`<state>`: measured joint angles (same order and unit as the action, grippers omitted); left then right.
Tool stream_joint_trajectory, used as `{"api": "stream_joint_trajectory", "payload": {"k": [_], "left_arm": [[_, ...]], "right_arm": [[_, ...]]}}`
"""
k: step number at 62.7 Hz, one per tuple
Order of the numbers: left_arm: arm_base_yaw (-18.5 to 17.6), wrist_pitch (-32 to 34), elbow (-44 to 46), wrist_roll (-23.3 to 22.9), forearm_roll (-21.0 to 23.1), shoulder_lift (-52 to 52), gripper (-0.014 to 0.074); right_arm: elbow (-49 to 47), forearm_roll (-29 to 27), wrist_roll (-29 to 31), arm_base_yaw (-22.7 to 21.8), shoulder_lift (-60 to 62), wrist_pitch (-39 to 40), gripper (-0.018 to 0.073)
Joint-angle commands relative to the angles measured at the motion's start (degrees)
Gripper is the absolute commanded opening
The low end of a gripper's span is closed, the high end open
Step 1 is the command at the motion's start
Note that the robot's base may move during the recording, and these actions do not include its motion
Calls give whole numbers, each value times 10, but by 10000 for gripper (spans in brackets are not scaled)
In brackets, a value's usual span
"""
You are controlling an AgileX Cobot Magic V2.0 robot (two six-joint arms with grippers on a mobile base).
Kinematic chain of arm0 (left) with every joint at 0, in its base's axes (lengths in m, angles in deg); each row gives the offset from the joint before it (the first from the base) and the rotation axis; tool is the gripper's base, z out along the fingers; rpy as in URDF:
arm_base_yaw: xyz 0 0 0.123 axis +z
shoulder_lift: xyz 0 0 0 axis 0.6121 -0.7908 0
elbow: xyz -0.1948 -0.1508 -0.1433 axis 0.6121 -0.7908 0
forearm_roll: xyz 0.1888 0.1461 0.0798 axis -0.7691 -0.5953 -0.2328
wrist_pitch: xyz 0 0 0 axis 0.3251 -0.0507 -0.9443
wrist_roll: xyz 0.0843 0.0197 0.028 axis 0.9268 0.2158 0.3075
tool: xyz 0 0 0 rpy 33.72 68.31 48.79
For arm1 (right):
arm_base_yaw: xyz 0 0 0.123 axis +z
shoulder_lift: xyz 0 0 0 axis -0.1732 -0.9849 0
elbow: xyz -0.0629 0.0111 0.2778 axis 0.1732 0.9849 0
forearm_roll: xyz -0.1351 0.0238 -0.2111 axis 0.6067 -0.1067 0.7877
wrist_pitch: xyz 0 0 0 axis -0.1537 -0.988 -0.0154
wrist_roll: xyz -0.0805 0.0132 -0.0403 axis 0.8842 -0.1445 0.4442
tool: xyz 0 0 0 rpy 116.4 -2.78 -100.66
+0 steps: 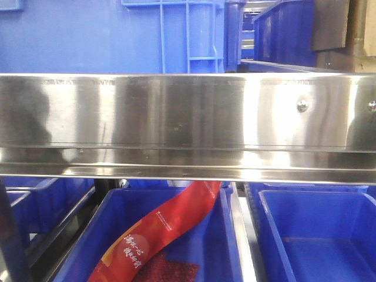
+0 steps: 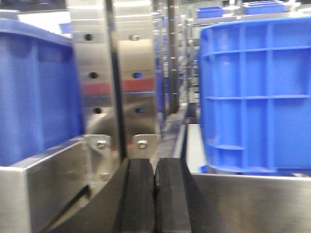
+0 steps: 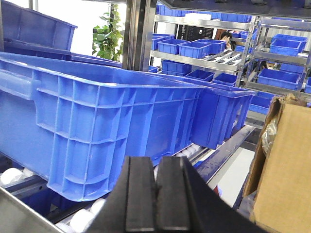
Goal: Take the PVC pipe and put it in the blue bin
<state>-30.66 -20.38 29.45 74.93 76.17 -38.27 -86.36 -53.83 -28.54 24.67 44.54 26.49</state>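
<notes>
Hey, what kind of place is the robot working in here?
Probably a warehouse or parts storeroom: steel shelving stacked with blue bins, a large blue crate on conveyor rollers, and a cardboard box.

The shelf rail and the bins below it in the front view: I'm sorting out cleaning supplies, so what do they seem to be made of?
The shelf rail looks like brushed stainless steel: silvery, with streaky reflections and round bolt heads. The bins look like moulded plastic: uniform blue, semi-gloss, with thick rounded rims. The red packet in the left bin seems to be glossy printed film, though that is less certain.
</notes>
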Motion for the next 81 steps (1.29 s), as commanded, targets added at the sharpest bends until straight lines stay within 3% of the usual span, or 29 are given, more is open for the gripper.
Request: {"api": "stream_joint_trajectory", "payload": {"k": [1,6,81], "left_arm": [[21,6,0,0,0,3,-111],[34,10,0,0,0,3,-111],[35,8,0,0,0,3,-111]], "right_arm": [[1,3,1,-3,3,9,-168],[1,3,1,-3,3,9,-168],[1,3,1,-3,3,9,-168]]}}
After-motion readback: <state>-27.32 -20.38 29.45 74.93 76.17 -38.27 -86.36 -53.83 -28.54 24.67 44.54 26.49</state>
